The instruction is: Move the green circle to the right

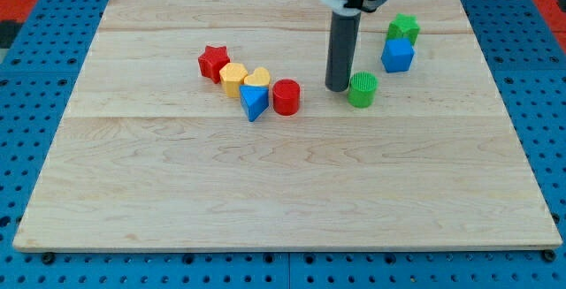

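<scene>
The green circle [362,89] is a short green cylinder standing on the wooden board [283,183], right of centre. My tip [338,87] is down at the board just to the left of the green circle, touching or nearly touching its left side. The dark rod rises from there to the arm at the view's top.
A blue cube [398,56] and a green star [403,29] lie up and right of the green circle. To the left a cluster holds a red cylinder [286,97], a blue triangle [254,102], a yellow heart [257,79], a yellow hexagon [233,79] and a red star [213,62].
</scene>
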Controlling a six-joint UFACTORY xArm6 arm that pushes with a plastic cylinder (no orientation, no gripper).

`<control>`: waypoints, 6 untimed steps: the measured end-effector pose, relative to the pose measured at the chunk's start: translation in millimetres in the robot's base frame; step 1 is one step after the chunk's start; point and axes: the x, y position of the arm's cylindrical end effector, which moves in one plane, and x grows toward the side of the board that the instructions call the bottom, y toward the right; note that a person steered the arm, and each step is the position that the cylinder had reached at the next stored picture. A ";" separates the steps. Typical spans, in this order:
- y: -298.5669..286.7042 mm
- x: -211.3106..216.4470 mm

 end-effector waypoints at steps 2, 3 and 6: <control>-38.7 7.0; -23.2 8.3; 32.1 28.3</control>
